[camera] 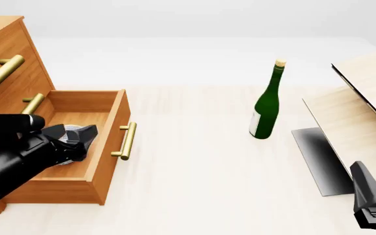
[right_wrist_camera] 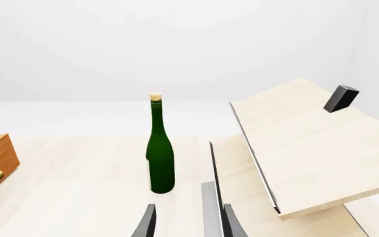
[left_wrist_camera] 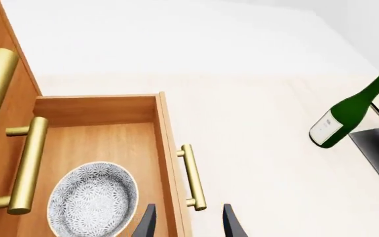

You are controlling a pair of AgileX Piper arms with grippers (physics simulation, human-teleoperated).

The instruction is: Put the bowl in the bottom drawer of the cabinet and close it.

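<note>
The bowl, white with fine grey speckles, lies upright on the floor of the open bottom drawer. In the front view only a sliver of the bowl shows behind my left arm. The drawer is pulled out from the cabinet, its brass handle facing the table's middle. My left gripper is open just above the drawer's front panel, one finger over the inside and one outside, holding nothing. My right gripper is open and empty at the near right.
A green bottle stands upright in the middle of the table. Pale wooden boards lean at the right above a dark panel. The two upper drawers, with brass handles, are shut.
</note>
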